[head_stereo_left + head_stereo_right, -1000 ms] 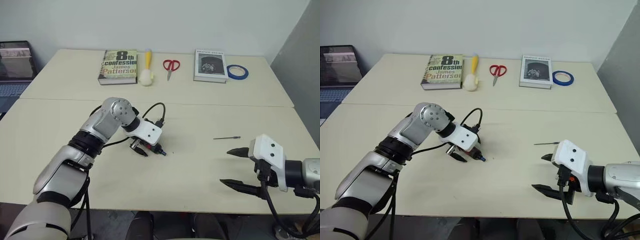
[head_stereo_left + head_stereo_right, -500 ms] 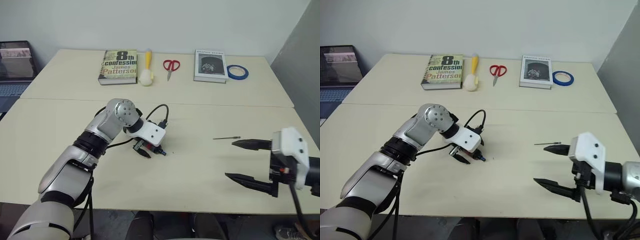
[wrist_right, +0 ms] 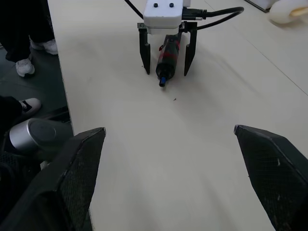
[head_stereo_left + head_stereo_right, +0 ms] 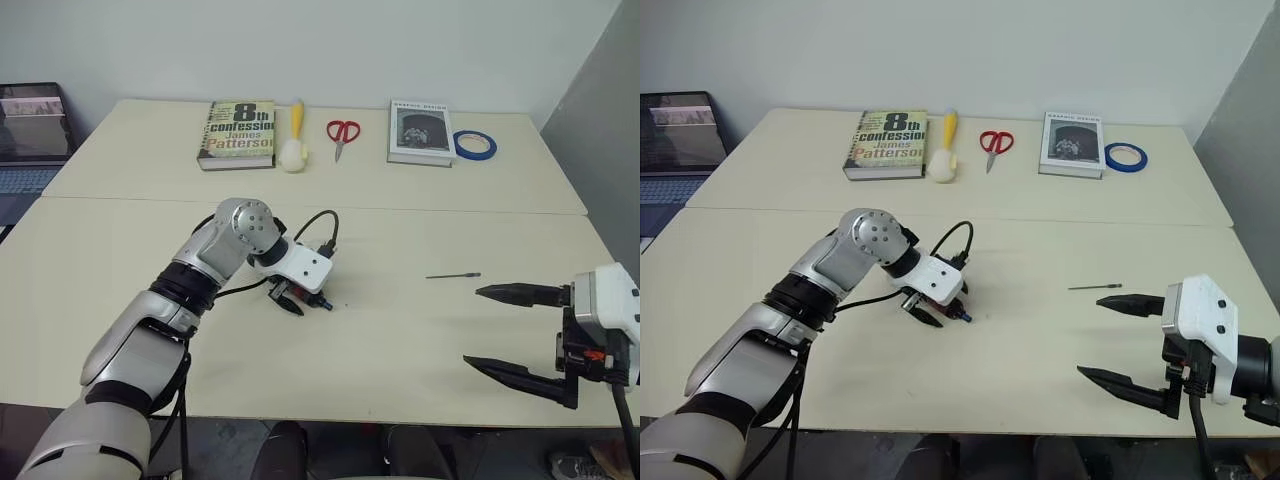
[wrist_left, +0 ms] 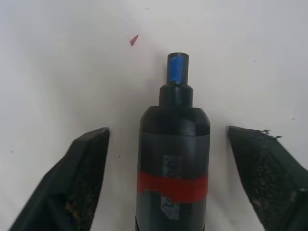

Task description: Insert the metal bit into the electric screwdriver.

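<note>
The electric screwdriver, black with a red band and a blue-tipped nose, lies on the table left of centre. My left gripper points down over it, one finger on each side. A gap shows between each finger and the barrel, so the gripper is open and not gripping. The metal bit, a thin dark rod, lies alone on the table to the right. My right gripper hangs wide open and empty at the near right, just short of the bit and a little to its right.
Along the table's far edge lie a green book, a yellow-handled brush, red scissors, a second book and a blue tape roll. A laptop sits far left. A seam crosses the table.
My right gripper has drawn back towards the near right corner and turned, still wide open. My left arm has stayed over the screwdriver.
</note>
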